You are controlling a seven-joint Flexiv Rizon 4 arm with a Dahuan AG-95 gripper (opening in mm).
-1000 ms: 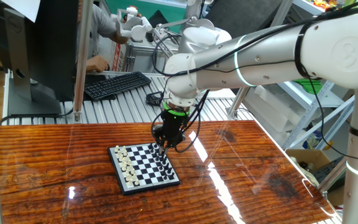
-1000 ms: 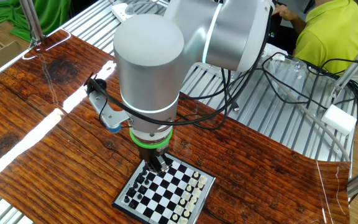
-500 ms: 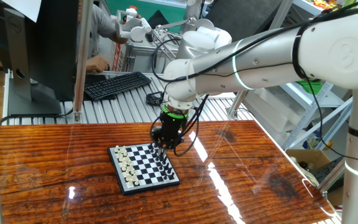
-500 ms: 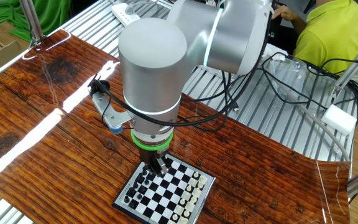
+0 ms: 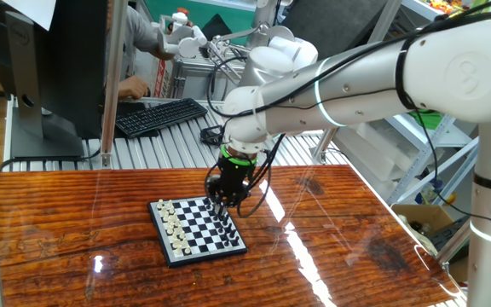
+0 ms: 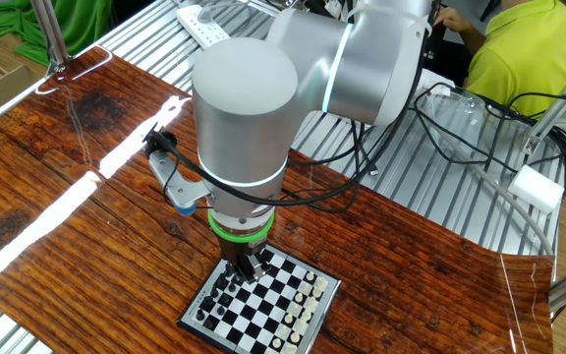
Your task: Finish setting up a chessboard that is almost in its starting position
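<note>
- One fixed view, side on: the wooden table (image 5: 75, 222) carries everything, a varnished dark-grained top with glare streaks. Behind it runs a ribbed metal bench (image 5: 169, 145) with a black keyboard (image 5: 160, 116), which is no part of the task.
- The arm (image 5: 348, 72) reaches in from the right and bends down over the board. From the other fixed view its large grey wrist housing (image 6: 244, 118) hides part of the table behind the board. This steep, nearly vertical approach is probably chosen so the tool can come down among tightly packed pieces without sweeping its neighbours.
- The chessboard (image 5: 197, 228) lies flat near the middle of the table, turned slightly askew to the table edge. It is a small checkered square in a black frame. In the other fixed view the chessboard (image 6: 263, 303) sits directly under the wrist.
- The board serves as the container: white pieces (image 5: 171, 223) line one edge, black pieces (image 5: 227, 227) the opposite edge, and the middle squares appear bare. The pieces are too small to tell which one stands out of place.
- The gripper (image 5: 222, 205) hangs low over the black side of the board, near its far corner. In the other fixed view the gripper (image 6: 242, 267) shows dark fingers close together just above the black rows. Whether they pinch a piece or are merely narrowed cannot be told; the tips blend with the dark pieces below.
- Judged from this position, the step in hand concerns a black piece.
</note>
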